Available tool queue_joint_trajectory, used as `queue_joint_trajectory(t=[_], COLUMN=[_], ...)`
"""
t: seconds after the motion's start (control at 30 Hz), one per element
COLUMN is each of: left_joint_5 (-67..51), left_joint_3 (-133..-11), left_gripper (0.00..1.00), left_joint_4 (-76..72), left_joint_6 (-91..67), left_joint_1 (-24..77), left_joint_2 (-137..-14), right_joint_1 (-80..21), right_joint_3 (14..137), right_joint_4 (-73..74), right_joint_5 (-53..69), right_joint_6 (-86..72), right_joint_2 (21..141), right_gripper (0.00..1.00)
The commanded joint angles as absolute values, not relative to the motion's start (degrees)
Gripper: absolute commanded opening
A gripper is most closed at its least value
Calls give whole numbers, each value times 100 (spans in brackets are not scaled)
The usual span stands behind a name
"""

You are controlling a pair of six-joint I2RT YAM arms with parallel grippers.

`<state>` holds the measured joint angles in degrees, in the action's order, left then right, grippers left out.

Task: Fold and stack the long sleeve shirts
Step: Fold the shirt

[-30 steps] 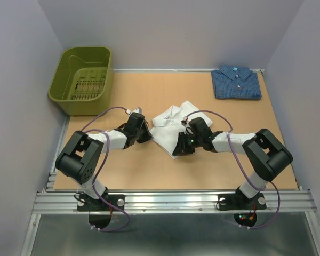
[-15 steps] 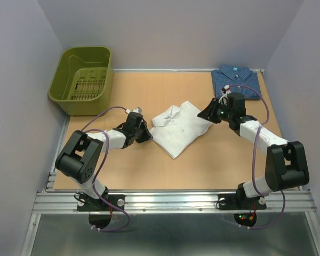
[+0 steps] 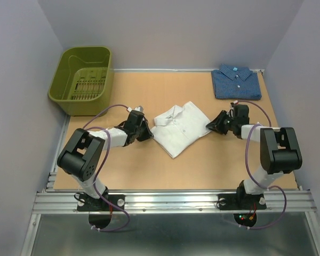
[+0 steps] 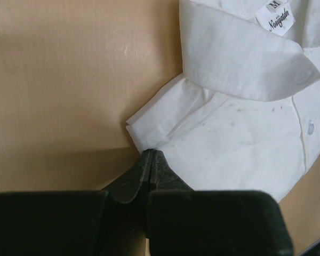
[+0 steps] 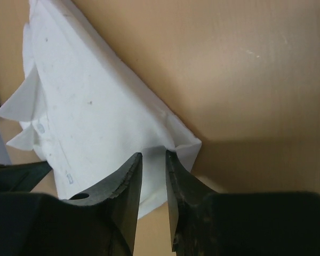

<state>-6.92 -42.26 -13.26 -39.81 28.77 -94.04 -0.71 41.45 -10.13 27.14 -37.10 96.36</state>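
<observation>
White shirt (image 3: 181,128) lay folded between the grippers. Left gripper (image 4: 151,154) sat closed at its edge. Right gripper (image 5: 153,156), slightly parted, straddled a corner, probably to lift it.

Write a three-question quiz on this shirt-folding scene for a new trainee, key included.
1. True or false: the blue shirt lies stacked on the white shirt.
2. Where does the green bin stand? A. far left corner of the table. B. between the two arms. C. beside the blue shirt.
3. Fill in: the collar label of the white shirt shows the size letter ___.

Key: 1. False; the blue shirt lies apart, at the far right corner. 2. A. 3. M.
</observation>
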Motion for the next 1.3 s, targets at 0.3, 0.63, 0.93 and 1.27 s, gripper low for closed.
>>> queue_joint_trajectory(t=[0.3,0.63,0.93,1.27], left_joint_5=[-440,-492,-483,-334], left_joint_3=[-5298,-6512,-6390,-6065], left_gripper=[29,27,22,18], left_joint_4=[-598,-659,-650,-545], left_joint_6=[-3428,-3191,-3384,-3393], left_joint_1=[2944,3286,3735,3744], left_joint_2=[-8359,-9570,-10353,-10530], right_joint_1=[-754,-1503,-1679,-1679], right_joint_3=[5955,7882,7446,6557], right_joint_4=[-1064,-1081,-1064,-958], right_joint_5=[3182,3348,3701,3366], right_joint_6=[-3533,-3498,-3235,-2716], right_joint_2=[9270,11142,11707,11286], right_gripper=[35,35,34,34])
